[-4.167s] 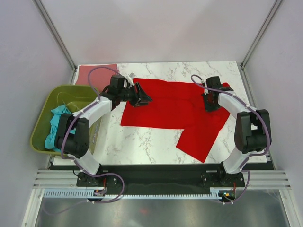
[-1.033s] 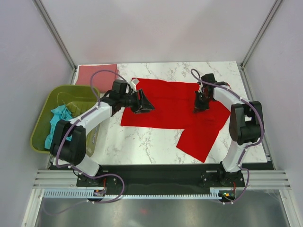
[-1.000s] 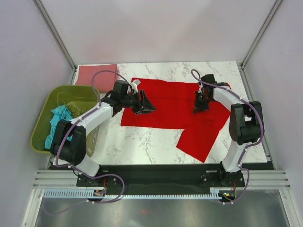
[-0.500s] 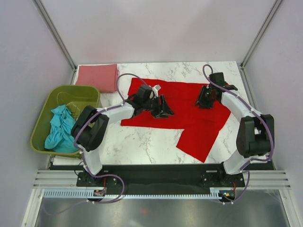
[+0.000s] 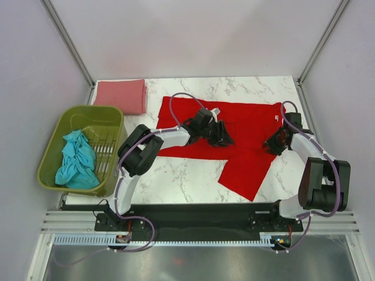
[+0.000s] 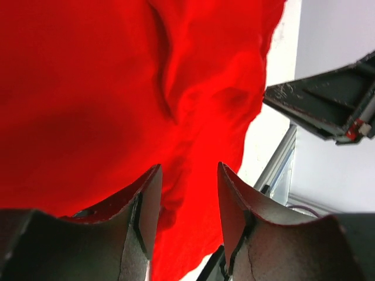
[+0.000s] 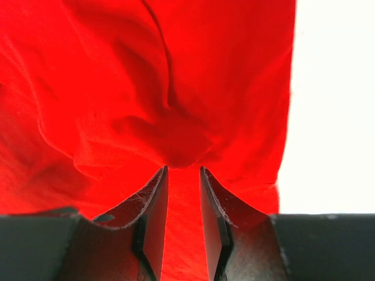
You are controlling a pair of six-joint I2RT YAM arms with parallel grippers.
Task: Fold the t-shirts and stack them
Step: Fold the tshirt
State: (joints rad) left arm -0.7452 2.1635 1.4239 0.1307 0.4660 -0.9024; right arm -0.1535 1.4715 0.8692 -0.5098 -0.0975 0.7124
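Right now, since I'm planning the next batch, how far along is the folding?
Done: the pink t-shirt lies folded at the far left. In hand: the red t-shirt is spread out, with the left end effector and right end effector over it. Left: the teal t-shirt sits crumpled in the basket.

A robotics lab test cell: plain pale enclosure walls (image 5: pixel 205 35), aluminium frame posts (image 5: pixel 67 41), a white marble-patterned tabletop (image 5: pixel 176 175), and white jointed robot arms (image 5: pixel 167 137) bolted to a black base plate (image 5: pixel 199 213).

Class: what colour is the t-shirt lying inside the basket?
Teal; the t-shirt in the basket shows best in the top external view.
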